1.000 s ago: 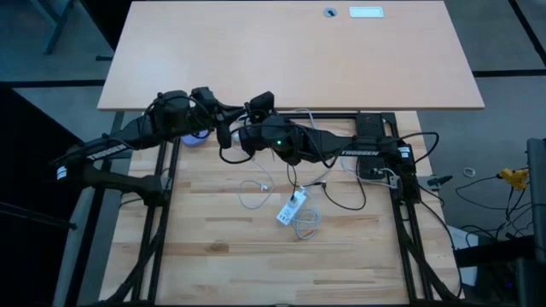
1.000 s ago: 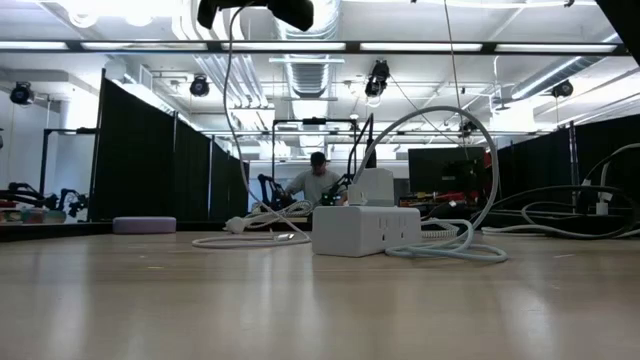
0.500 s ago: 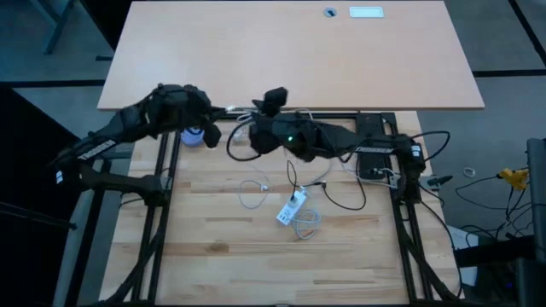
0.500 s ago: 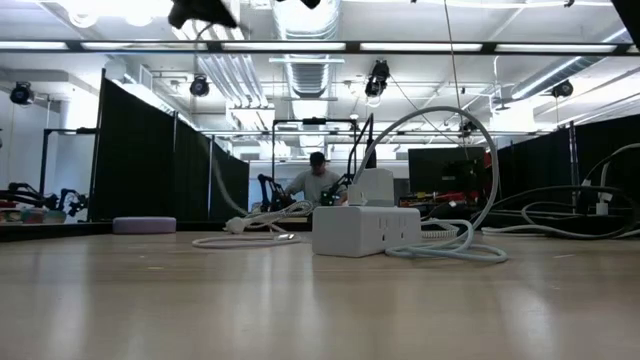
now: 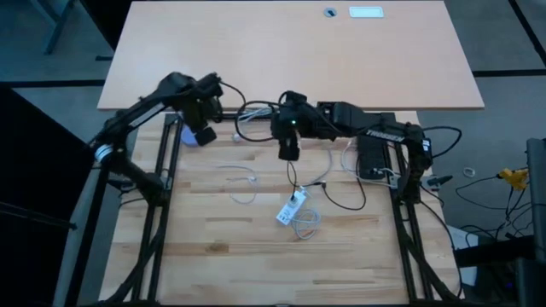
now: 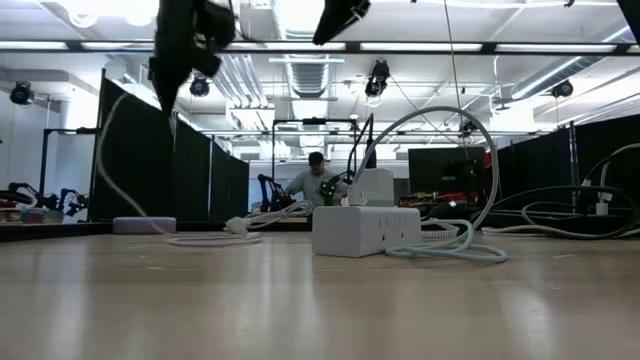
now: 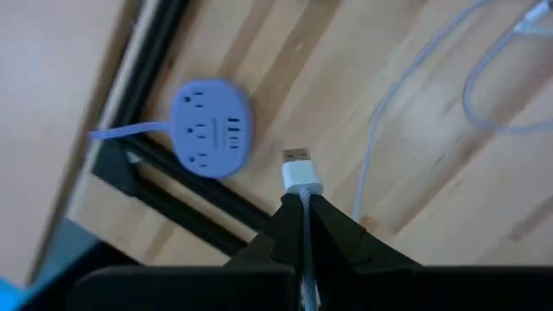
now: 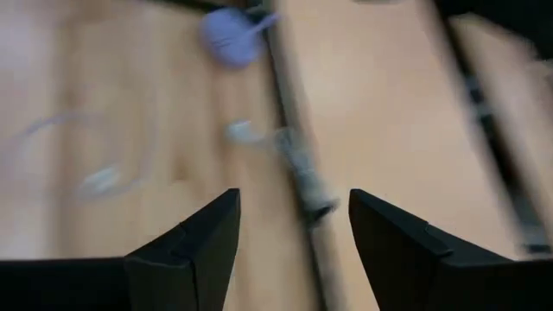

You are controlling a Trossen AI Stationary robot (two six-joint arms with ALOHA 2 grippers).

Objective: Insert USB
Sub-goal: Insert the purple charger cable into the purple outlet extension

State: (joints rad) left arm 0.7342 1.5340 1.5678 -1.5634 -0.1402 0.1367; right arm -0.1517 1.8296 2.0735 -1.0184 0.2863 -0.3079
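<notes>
Two dark, multi-jointed arms are shown — the left arm and the right arm, the latter marked with white lettering and a small green light. Black cables are looped beside each. Matte black, wedge-shaped fingers are fitted — two per gripper.

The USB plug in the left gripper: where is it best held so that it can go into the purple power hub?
Probably as it is held now: the left gripper is shut on the white cable collar just behind the USB plug, coming from the cable end. This leaves the metal tip bare and pointing forward. The purple power hub lies flat, sockets up, so the plug should come down from above.
</notes>
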